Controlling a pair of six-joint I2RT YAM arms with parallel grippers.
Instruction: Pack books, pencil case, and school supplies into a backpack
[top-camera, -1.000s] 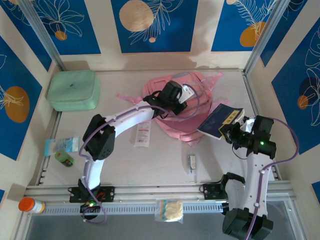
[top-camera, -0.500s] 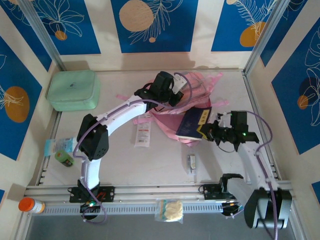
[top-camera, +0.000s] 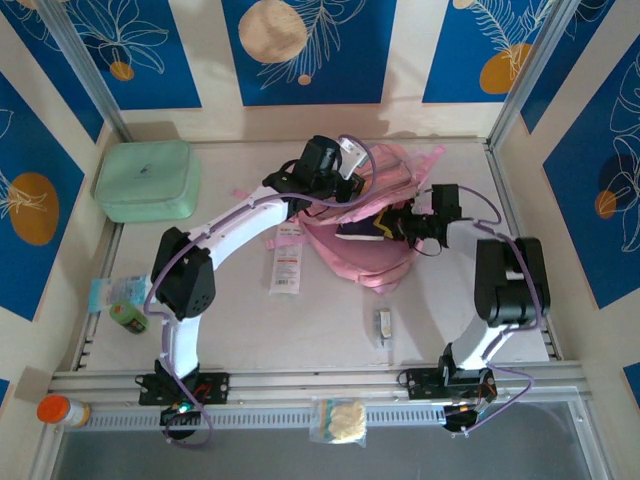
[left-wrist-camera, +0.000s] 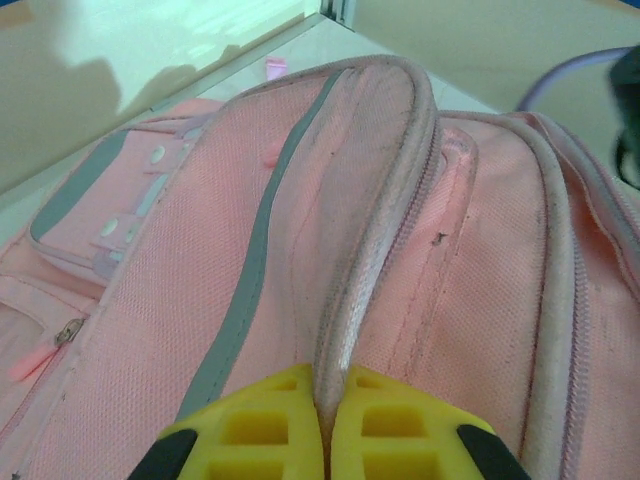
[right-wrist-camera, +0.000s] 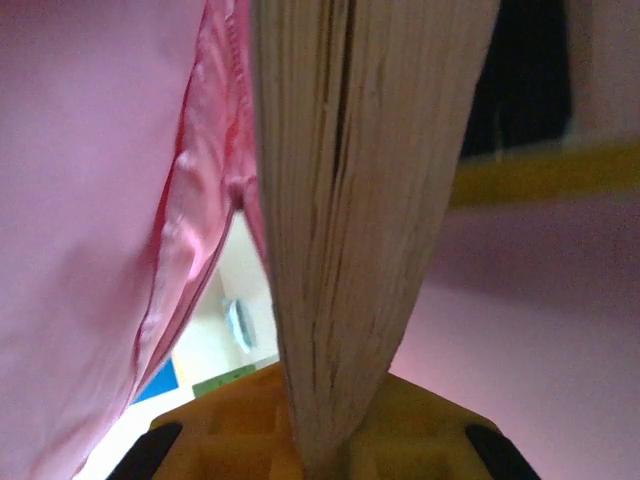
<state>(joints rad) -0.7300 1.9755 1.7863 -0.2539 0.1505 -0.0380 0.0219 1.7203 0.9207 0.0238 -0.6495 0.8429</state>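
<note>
Setting: cream walls hung with blue panels bearing white leaf and orange disc motifs; pale tabletop (top-camera: 330, 300) fenced by a metal frame.

1. Backpack (top-camera: 385, 190), pale pink, lying at far centre of the tabletop, straps trailing on its left and right sides.
2. Left pincer (top-camera: 348, 168), over the backpack's far-left part. In the left wrist view its yellow fingers (left-wrist-camera: 260, 420) are pressed together on a raised pink seam running along the zip.
3. Books (top-camera: 362, 228), dark navy covers, partly inside the backpack's opening. In the right wrist view their cream page edges stand upright with pink fabric on both sides.
4. Right pincer (top-camera: 408, 222), at the backpack's right side, pinching the book stack by its right end.
5. Pencil case (top-camera: 285, 262), long white pouch with red print, flat on the tabletop just beside the backpack's near-left edge, under the left arm.
6. Small grey-white oblong item (top-camera: 383, 326), alone on the near tabletop, well apart from the backpack.
7. Mint-green zip case (top-camera: 147, 180), far-left corner.
8. Teal packet (top-camera: 122, 291), left edge.
</note>
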